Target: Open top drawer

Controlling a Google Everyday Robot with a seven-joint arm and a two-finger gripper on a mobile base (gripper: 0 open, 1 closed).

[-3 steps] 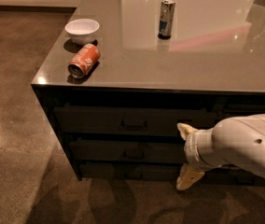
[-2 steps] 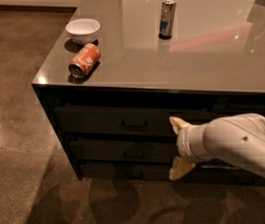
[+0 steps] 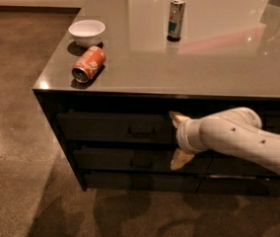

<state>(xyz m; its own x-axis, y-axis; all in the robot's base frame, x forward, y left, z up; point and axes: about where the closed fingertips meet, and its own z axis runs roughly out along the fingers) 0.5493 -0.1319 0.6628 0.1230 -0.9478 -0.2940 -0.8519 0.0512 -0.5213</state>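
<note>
The top drawer [image 3: 105, 127] is the dark front just under the counter top, and it sits closed. Its small bar handle [image 3: 141, 130] is at the centre of the front. My gripper [image 3: 176, 138] is in front of the drawers, a short way right of the handle, on the end of my white arm [image 3: 243, 139] that comes in from the right. Its fingers are spread wide, one fingertip [image 3: 175, 116] at the top drawer's height and the other at the level of the drawer below. It holds nothing.
On the grey counter top [image 3: 214, 58] stand a white bowl [image 3: 87, 31], an orange can [image 3: 88, 63] lying on its side near the front left corner, and an upright can [image 3: 176, 19]. Slimmer drawer fronts [image 3: 115, 158] lie below. Brown floor [image 3: 17, 132] is on the left.
My gripper and arm have moved left along the drawer fronts, closer to the top drawer's handle. The drawer has not moved.
</note>
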